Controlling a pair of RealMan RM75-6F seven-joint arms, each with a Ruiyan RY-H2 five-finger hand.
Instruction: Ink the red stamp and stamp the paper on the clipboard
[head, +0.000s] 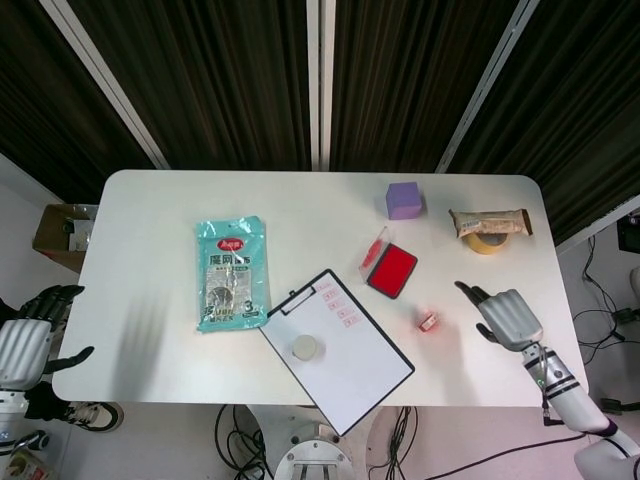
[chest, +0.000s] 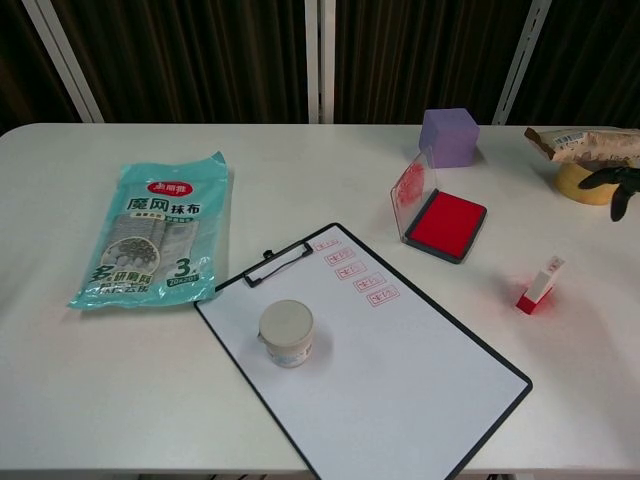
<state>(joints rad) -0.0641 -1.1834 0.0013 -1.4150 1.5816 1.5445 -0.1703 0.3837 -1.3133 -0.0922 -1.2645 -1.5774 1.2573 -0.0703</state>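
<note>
The red stamp (head: 429, 322) (chest: 538, 286) stands alone on the table, right of the clipboard, with no hand on it. The clipboard (head: 337, 349) (chest: 365, 353) lies at the front centre; its paper carries a row of several red stamp marks near the clip. The open ink pad (head: 390, 268) (chest: 445, 224) with its clear lid raised sits behind the stamp. My right hand (head: 505, 315) hovers open to the right of the stamp, apart from it; only its fingertips (chest: 610, 184) show at the chest view's right edge. My left hand (head: 30, 338) hangs open off the table's left end.
A small round jar (head: 305, 347) (chest: 287, 333) stands on the clipboard paper. A teal cloth packet (head: 231, 274) (chest: 152, 241) lies at the left. A purple cube (head: 404, 200) (chest: 449, 137) sits at the back; a tape roll (head: 484, 241) under a snack wrapper (head: 489, 221) is at back right.
</note>
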